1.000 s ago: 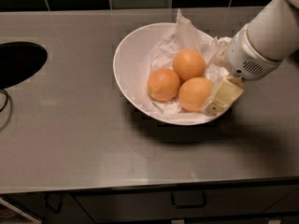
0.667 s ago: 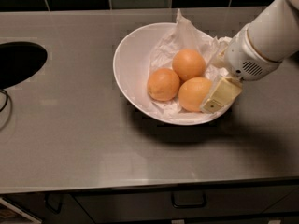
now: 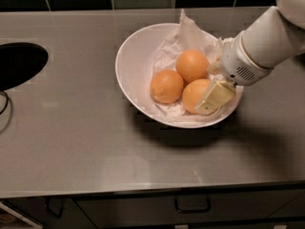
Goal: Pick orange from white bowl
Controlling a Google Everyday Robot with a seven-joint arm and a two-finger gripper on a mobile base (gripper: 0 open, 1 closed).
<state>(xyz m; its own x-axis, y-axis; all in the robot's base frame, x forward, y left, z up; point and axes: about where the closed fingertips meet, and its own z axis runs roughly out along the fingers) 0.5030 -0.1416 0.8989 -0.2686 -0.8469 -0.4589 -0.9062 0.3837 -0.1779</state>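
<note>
The white bowl (image 3: pixel 128 68) stands on the steel counter, lined with crumpled white paper, and holds three oranges. The orange (image 3: pixel 194 94), paler than the others, lies at the bowl's front right. Two deeper-orange ones lie to its left (image 3: pixel 167 86) and behind it (image 3: pixel 191 66). My gripper (image 3: pixel 212 98) reaches into the bowl from the right, over the rim. Its cream tip rests against the right side of the pale orange and hides part of it. The white arm (image 3: pixel 267 42) runs up to the right.
A dark round opening (image 3: pixel 19 63) is set in the counter at the far left. Dark wall tiles (image 3: pixel 143 1) run along the back. A drawer with a handle (image 3: pixel 193 205) sits below the counter's front edge.
</note>
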